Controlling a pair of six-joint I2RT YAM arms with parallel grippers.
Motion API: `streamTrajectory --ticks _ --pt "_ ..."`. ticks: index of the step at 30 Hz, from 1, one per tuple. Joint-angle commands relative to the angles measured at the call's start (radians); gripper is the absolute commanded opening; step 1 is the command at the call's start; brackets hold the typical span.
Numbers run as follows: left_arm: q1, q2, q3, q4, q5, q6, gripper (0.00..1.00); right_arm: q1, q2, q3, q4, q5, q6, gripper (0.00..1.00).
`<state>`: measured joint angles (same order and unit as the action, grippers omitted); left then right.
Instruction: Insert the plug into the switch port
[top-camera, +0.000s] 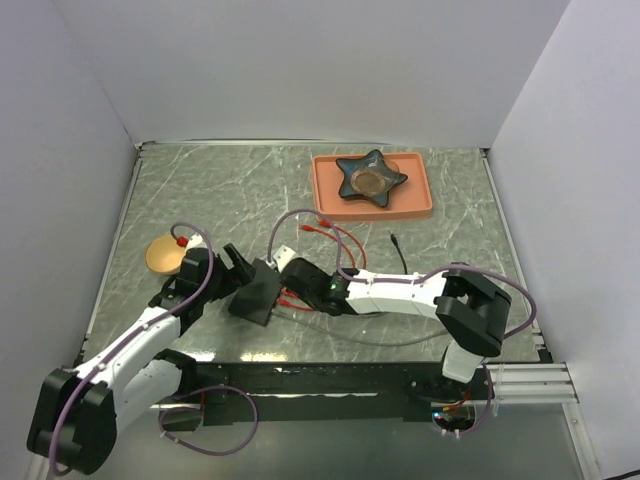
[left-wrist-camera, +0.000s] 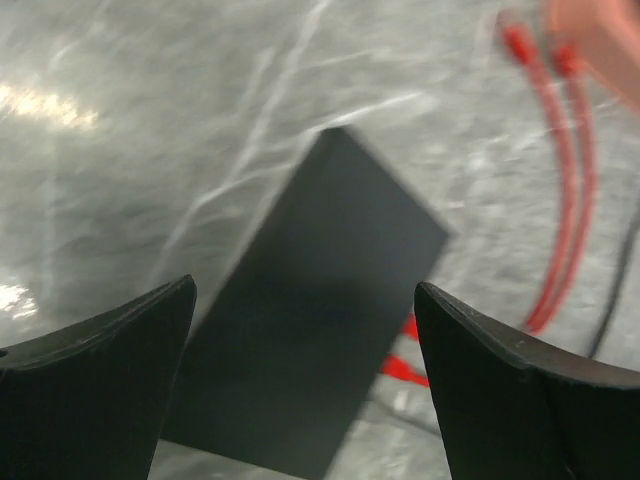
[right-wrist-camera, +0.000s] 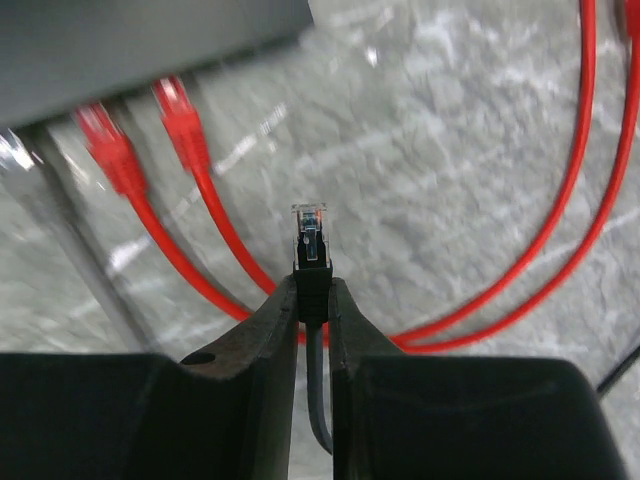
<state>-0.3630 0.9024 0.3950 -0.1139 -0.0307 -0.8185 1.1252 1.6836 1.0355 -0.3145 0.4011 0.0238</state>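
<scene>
On the marbled grey bench (top-camera: 200, 190), the black switch (top-camera: 256, 296) lies left of centre between the two arms, two red cables (right-wrist-camera: 150, 200) plugged into its edge. The left end effector (left-wrist-camera: 302, 292) hangs over it, fingers spread wide and gripping nothing, while the right end effector (right-wrist-camera: 312, 290) is pinched tight on the plug (right-wrist-camera: 310, 235), its clear tip near the switch but apart from it

This looks like a robotics lab cell. Plain white walls (top-camera: 300, 70) box in a marble-patterned table (top-camera: 220, 190). A left arm (top-camera: 130, 350) and a right arm (top-camera: 400, 292) are bolted at its near edge by an aluminium rail (top-camera: 530, 380). Purple cables (top-camera: 296, 213) trail loose, and mismatched props, a switch (top-camera: 258, 293) and a tray (top-camera: 425, 205), sit about.
</scene>
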Motion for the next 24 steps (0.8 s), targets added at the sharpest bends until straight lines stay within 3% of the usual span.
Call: streamTrajectory --ticks 1,6,14,24 --pt "0.062 0.035 -0.042 0.147 0.052 0.038 0.96 -0.03 0.021 0.081 0.067 -0.068 -0.015 0.0" --pt "0.124 0.038 -0.093 0.203 0.103 0.016 0.96 -0.057 0.047 0.086 0.092 -0.133 -0.091 0.0" --pt "0.134 0.043 -0.131 0.298 0.155 0.015 0.96 -0.108 0.056 0.058 0.139 -0.303 -0.147 0.0" --pt "0.133 0.23 -0.121 0.431 0.239 0.024 0.99 -0.156 0.106 0.112 0.115 -0.374 -0.17 0.0"
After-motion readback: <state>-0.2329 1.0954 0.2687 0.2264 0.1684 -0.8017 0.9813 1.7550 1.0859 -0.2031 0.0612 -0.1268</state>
